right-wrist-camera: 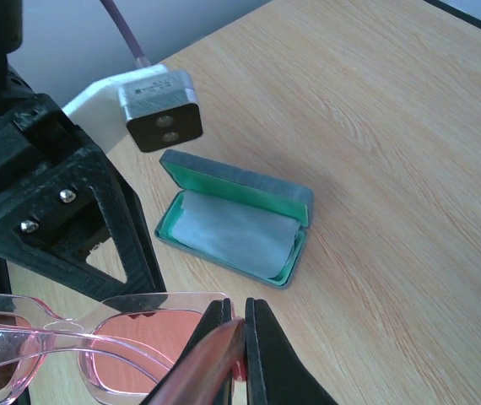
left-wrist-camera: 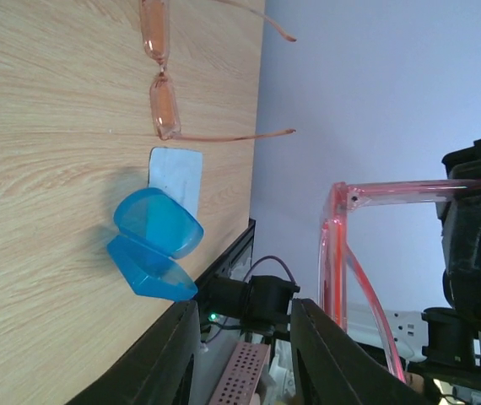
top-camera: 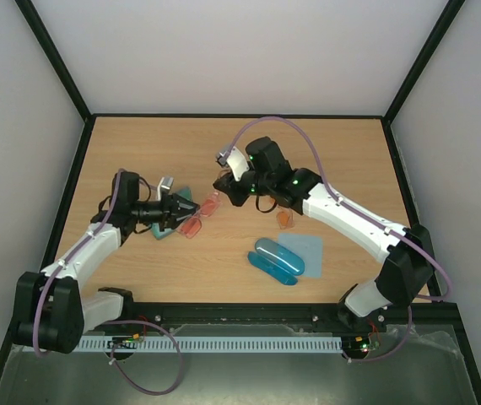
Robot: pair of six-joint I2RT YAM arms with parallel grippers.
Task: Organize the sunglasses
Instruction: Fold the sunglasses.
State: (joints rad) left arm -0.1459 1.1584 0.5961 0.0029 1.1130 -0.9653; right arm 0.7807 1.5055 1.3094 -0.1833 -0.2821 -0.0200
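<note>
The red-pink sunglasses (top-camera: 200,219) hang just above the table at centre, and my right gripper (top-camera: 222,184) is shut on one temple arm. In the right wrist view the pink lens (right-wrist-camera: 131,333) sits left of the shut gripper (right-wrist-camera: 236,305). My left gripper (top-camera: 186,205) faces them from the left, open; in its wrist view the pink frame (left-wrist-camera: 335,253) lies just outside the right finger (left-wrist-camera: 329,354), with nothing between the fingers. The orange sunglasses (top-camera: 284,219) lie unfolded on the wood (left-wrist-camera: 160,76).
An open green case (right-wrist-camera: 232,224) holding a pale cloth lies under the left gripper (top-camera: 163,231). An open blue case (top-camera: 276,260) rests on a pale blue cloth (top-camera: 304,247) at front right. The table's black front rail (top-camera: 240,310) runs along the near edge.
</note>
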